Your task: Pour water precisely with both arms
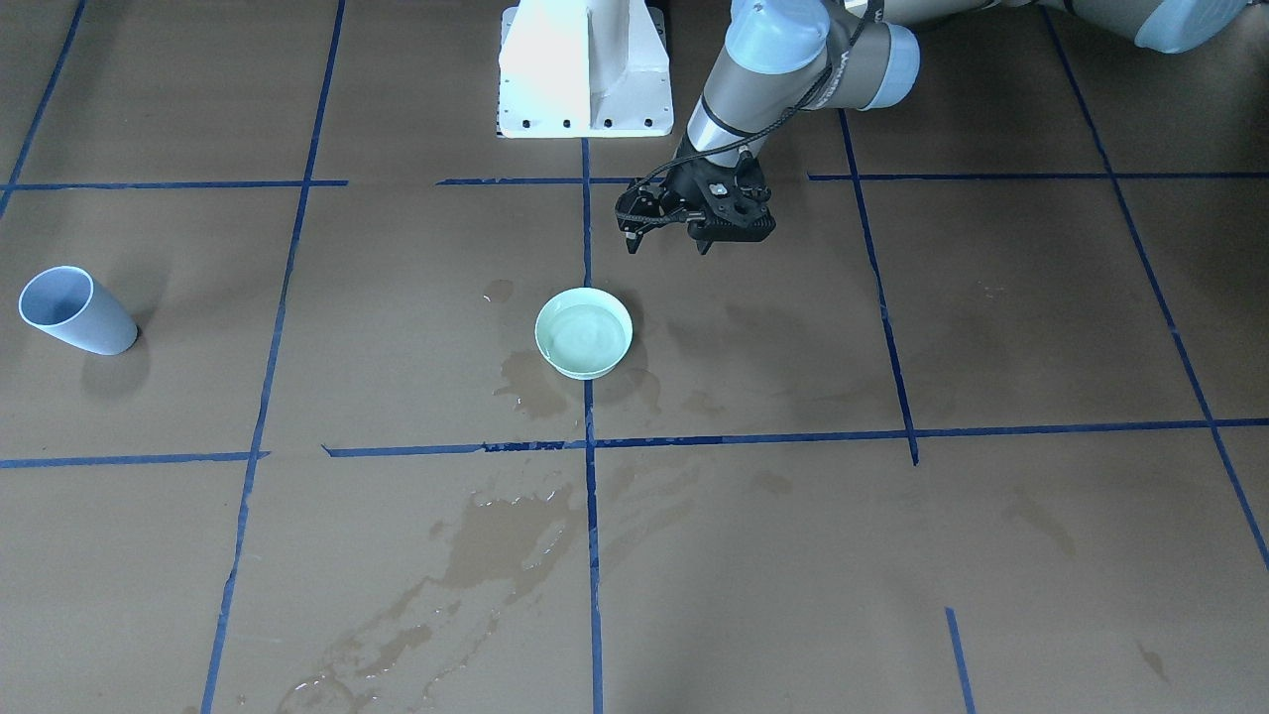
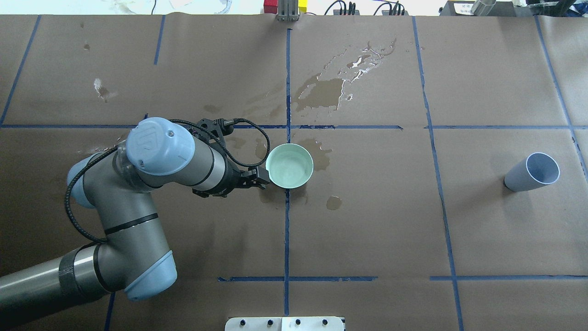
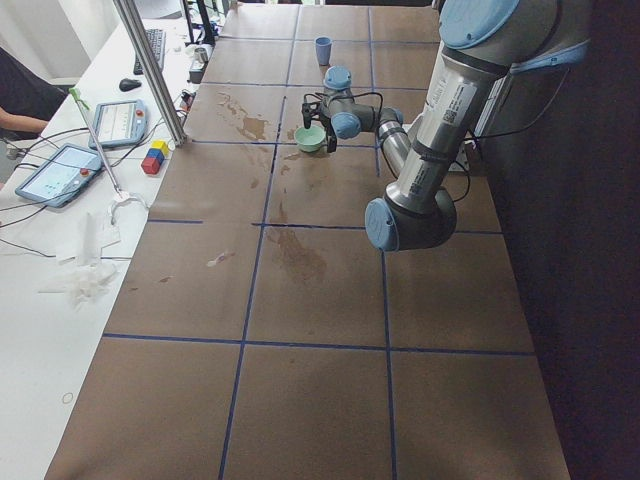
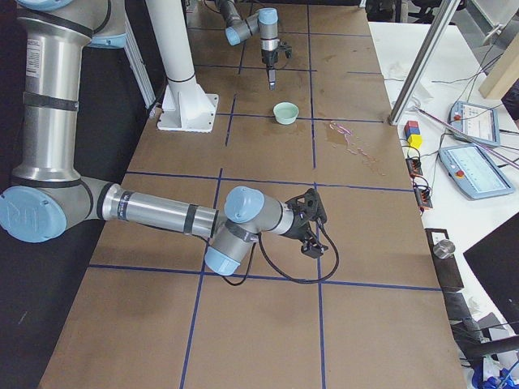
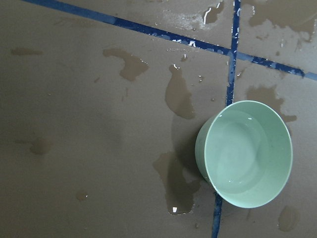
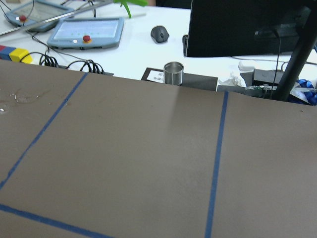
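On the brown paper table (image 2: 367, 220) sits a pale green round bowl (image 5: 201, 148) of clear water (image 5: 237, 153). Left fingers (image 2: 261, 178) hang open, empty, beside it, maybe to grab it. Right fingers (image 4: 311, 237): open, empty.

Left gripper (image 2: 264, 178) with fingers (image 2: 261, 184) above brown tabletop (image 2: 367, 230), mint bowl (image 2: 294, 185) holding clear water (image 2: 289, 166) just beside fingertips, wet smears (image 2: 324, 89) farther beyond, blue-grey cup (image 2: 533, 173) well apart rightward

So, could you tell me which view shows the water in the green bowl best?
The left wrist-mounted view: it looks into the bowl, where the water shimmers. Front-facing and overhead show it small and faint; side views, only a tiny bowl; right wrist, nothing.
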Tool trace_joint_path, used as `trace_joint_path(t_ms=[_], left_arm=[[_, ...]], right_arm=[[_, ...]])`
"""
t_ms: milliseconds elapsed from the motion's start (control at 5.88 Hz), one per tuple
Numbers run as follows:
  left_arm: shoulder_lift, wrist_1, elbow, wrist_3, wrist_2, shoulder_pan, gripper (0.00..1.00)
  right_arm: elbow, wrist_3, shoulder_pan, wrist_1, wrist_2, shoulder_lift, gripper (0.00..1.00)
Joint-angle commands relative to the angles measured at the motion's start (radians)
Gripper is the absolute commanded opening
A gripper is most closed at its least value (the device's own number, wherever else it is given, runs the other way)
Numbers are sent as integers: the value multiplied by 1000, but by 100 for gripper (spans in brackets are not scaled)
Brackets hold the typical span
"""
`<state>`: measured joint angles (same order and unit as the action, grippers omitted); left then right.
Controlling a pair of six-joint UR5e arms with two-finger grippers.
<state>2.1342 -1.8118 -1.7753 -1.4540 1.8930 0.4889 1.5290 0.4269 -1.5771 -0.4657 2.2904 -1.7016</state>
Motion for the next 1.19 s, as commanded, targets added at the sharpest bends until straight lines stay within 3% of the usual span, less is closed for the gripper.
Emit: trace_joint_path(t_ms=[0, 340, 681, 851, 1021], left_arm=[[96, 61, 88, 1, -6, -7, 99], [113, 57, 153, 4, -75, -6, 97], [130, 65, 172, -32, -77, 3, 94], [156, 68, 215, -52, -75, 5, 94], [177, 66, 279, -52, -72, 11, 90]], right_arm=[[6, -214, -90, -317, 147, 16, 100], [11, -371, -60, -524, 150, 22, 100], [20, -592, -72, -790, 199, 54, 100], [64, -606, -69, -833, 199, 53, 100], [167, -609, -46, -1010, 192, 53, 100]])
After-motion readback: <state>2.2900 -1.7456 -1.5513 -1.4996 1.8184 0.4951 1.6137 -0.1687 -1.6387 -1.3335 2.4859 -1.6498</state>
